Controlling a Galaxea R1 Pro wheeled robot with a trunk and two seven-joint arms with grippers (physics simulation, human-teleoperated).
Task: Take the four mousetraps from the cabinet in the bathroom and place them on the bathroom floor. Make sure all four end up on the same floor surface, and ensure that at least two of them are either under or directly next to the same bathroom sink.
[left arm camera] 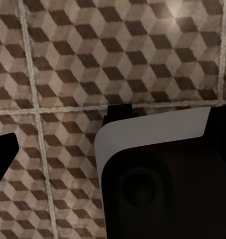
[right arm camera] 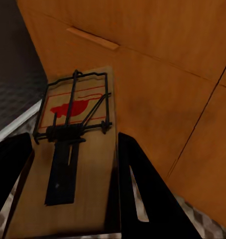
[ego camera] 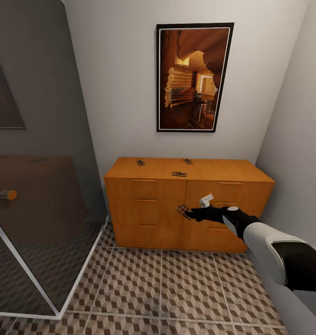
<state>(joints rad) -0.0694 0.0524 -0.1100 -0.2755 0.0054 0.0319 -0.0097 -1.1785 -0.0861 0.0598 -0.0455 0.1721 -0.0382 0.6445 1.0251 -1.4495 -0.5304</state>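
Right arm reaching forward, white forearm and black wrist held level, right tool clamped on a mousetrap between two black fingers. Left tool open and empty in its wrist view.

Just ahead of the right claw, the cabinet front blocks the way. Below it, the bathroom floor lies open. The shower glass stands well off to its side.

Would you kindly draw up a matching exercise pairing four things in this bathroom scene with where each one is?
Things:
1. held mousetrap
2. three mousetraps
3. framed picture
4. glass shower enclosure

Places:
A. on the wall above the cabinet
B. between the right gripper's fingers
C. on the cabinet's top
D. beside the cabinet, standing on the bathroom floor

Pairs: 1-B, 2-C, 3-A, 4-D
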